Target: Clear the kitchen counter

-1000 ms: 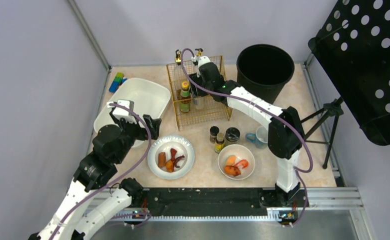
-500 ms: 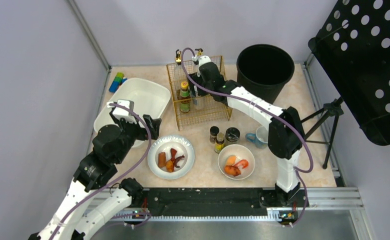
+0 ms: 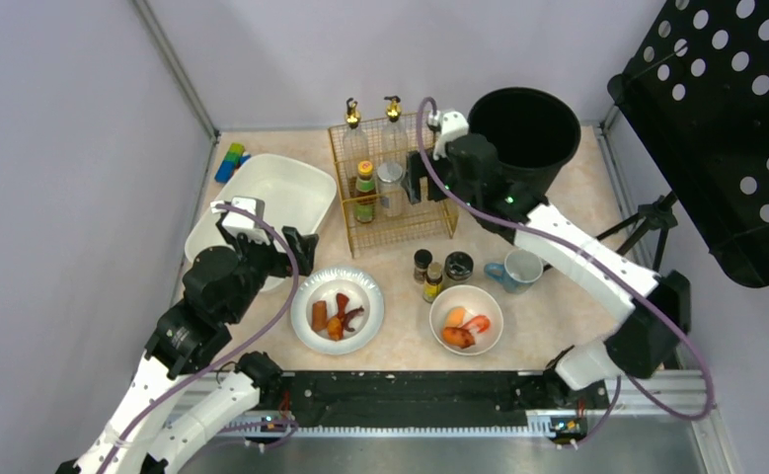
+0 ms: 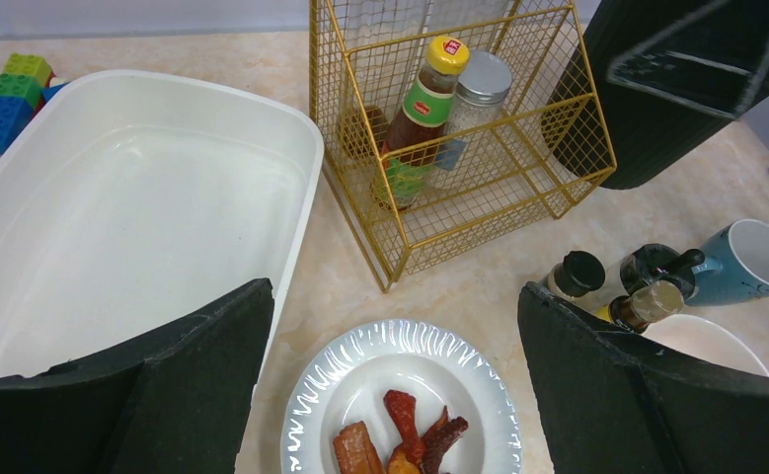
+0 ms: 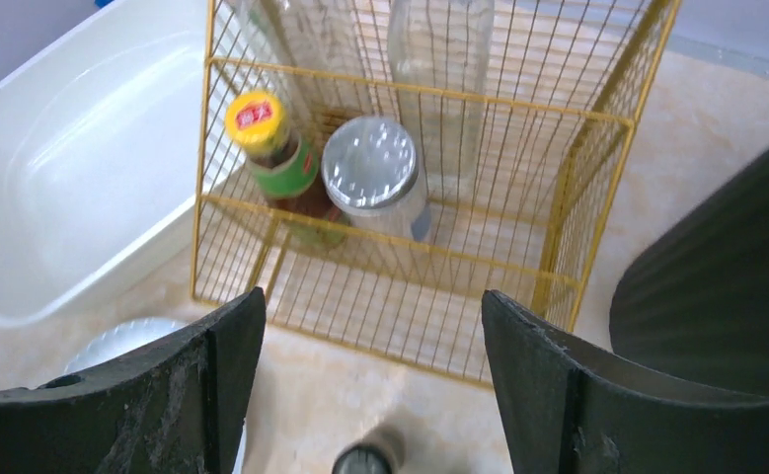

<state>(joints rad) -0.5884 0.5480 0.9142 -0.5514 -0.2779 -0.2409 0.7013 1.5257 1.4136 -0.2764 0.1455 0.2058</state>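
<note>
Two grey walls hem the kitchen counter, with bare strips between the dishes. My left gripper, arm folded, hovers between white tub and plate, jaws spread wide, empty. My right gripper, arm outstretched, hangs beside the wire rack, jaws apart, touching nothing.

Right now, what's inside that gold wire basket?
A yellow-capped sauce bottle, a silver-lidded jar and two tall clear bottles at the back. The basket floor under them is open wire mesh.

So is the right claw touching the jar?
Apart. The right wrist view shows the right gripper open, short of the jar, with rack wire in between.
</note>
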